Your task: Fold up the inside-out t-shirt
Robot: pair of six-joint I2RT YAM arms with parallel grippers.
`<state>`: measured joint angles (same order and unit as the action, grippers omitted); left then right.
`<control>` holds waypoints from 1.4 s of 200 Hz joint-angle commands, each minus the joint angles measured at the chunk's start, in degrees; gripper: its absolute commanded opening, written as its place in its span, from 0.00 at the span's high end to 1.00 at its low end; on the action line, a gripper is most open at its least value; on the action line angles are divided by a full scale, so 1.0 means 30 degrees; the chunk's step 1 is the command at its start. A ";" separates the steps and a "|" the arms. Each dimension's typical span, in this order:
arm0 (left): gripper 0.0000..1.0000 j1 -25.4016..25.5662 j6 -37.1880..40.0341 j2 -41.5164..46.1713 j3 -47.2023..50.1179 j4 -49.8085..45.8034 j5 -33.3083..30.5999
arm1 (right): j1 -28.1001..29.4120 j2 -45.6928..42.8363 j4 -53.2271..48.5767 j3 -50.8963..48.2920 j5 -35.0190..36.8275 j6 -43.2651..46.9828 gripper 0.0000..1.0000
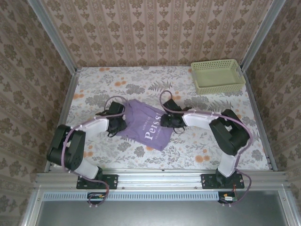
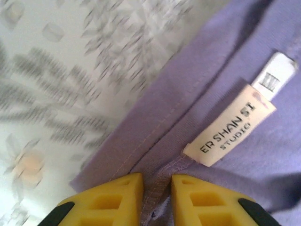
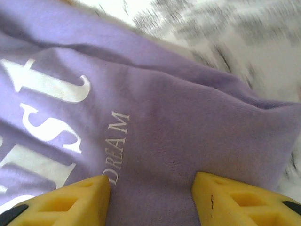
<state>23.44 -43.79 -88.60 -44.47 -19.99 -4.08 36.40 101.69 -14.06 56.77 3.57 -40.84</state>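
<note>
White lettering (image 3: 42,117) on the lavender t-shirt (image 3: 188,122) runs off the left edge, the floral tablecloth (image 2: 56,75) is blurred, and the overhead small print (image 1: 141,123) is unreadable.

On the floral table (image 1: 141,89), lavender t-shirt (image 1: 146,125); green basket (image 1: 217,76) far right.

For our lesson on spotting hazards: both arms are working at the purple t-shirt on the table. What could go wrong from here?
1. The left gripper appears to pinch just a thin seam ridge of the t-shirt beside the neck label, so it could slip out when lifted.
2. The right gripper stands open over rumpled fabric. Closing its fingers there may catch several layers and spoil the fold.
</note>
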 commanded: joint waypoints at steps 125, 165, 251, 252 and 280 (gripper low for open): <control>0.41 0.2347 0.0736 0.3088 -0.2497 -0.2603 -0.4492 | 0.2897 -0.5740 -0.5125 0.0144 0.2231 -0.0110 0.14; 0.37 0.1126 -0.0030 0.5062 0.0455 -0.0428 -0.0912 | 0.0043 -0.0782 -0.5051 0.4730 0.0319 0.3595 0.08; 0.37 0.0393 0.0158 -0.0306 -0.0778 0.2247 0.2411 | -0.1148 0.6652 -0.6271 1.1758 -0.0680 0.6633 0.09; 0.37 0.0391 0.0156 -0.0343 -0.0800 0.2257 0.2427 | -0.1163 0.6695 -0.6284 1.1783 -0.0701 0.6637 0.09; 0.38 0.0453 0.0208 -0.1884 -0.1669 0.2071 0.2571 | -0.1177 0.8178 -0.7091 1.3332 -0.0945 0.6935 0.11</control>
<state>24.69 -42.48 -91.15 -46.52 -15.44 1.58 33.12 122.54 -31.70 92.09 2.37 -22.63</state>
